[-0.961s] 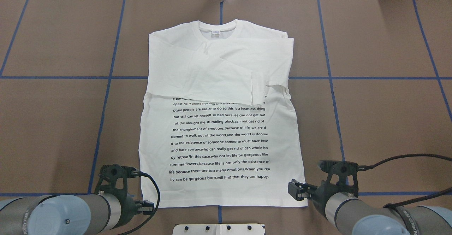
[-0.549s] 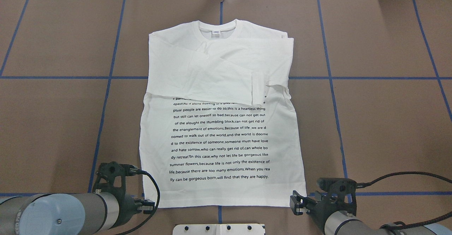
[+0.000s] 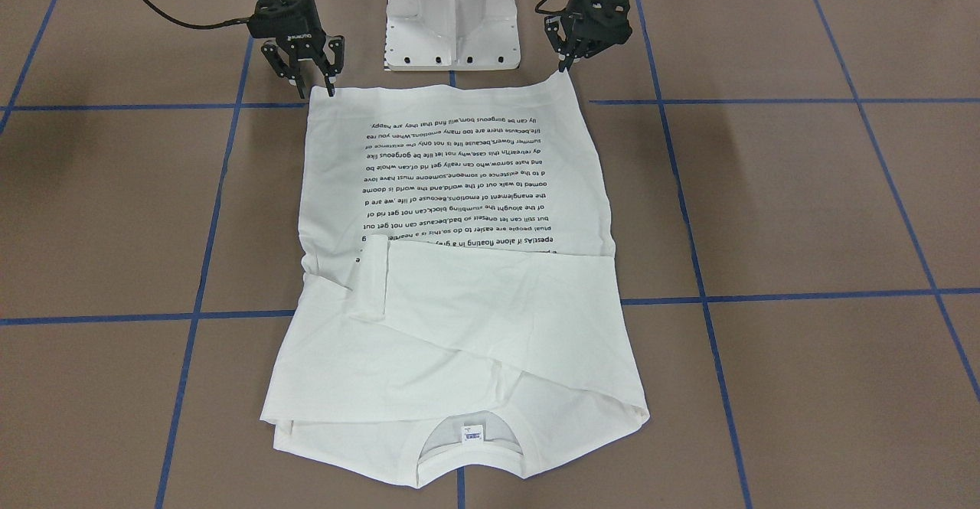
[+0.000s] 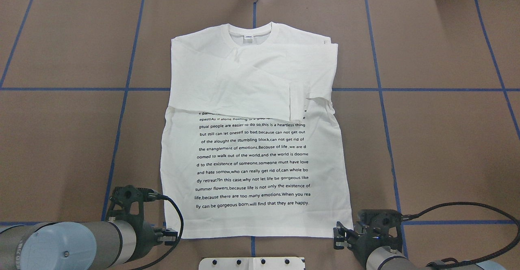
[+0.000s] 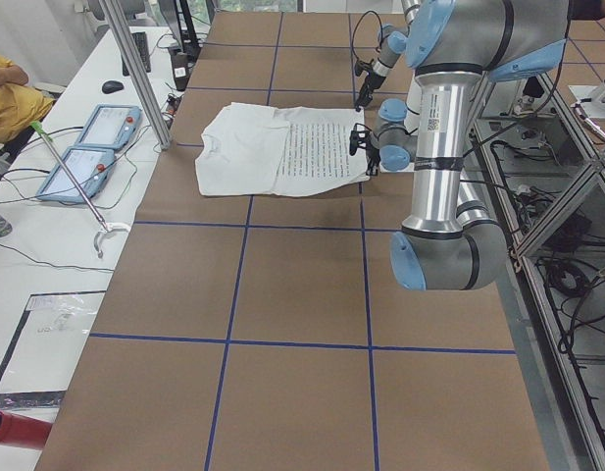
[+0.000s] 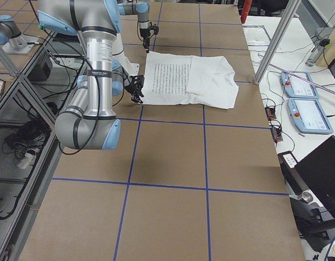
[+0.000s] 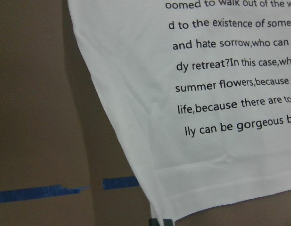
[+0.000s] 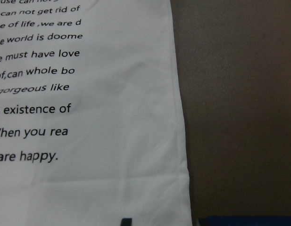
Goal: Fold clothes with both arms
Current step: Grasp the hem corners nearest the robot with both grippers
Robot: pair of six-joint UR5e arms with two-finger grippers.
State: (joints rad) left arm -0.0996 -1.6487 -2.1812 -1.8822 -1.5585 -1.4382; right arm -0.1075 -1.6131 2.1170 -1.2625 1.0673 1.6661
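The white long-sleeved T-shirt [image 4: 252,160] lies flat on the brown table with its black text side up. Both sleeves are folded across the chest and the neck label is at the far end. It also shows in the front view [image 3: 459,210]. My left gripper [image 4: 170,236] is closed at the shirt's near left hem corner, its fingertips at the cloth edge [image 3: 568,61]. My right gripper [image 4: 337,238] is open at the near right hem corner [image 3: 312,84]. The left wrist view shows a hem corner [image 7: 206,141] [image 8: 88,155] between two dark fingertips at the frame's bottom edge.
The white pedestal base [image 3: 452,11] stands just behind the hem, between the arms. Blue tape lines [image 4: 122,111] cross the table. An aluminium post [image 5: 135,69] and teach pendants [image 5: 91,137] are beyond the neck end.
My right gripper has moved down at the shirt's right hem corner. My left gripper has shifted only slightly. The shirt has not moved.
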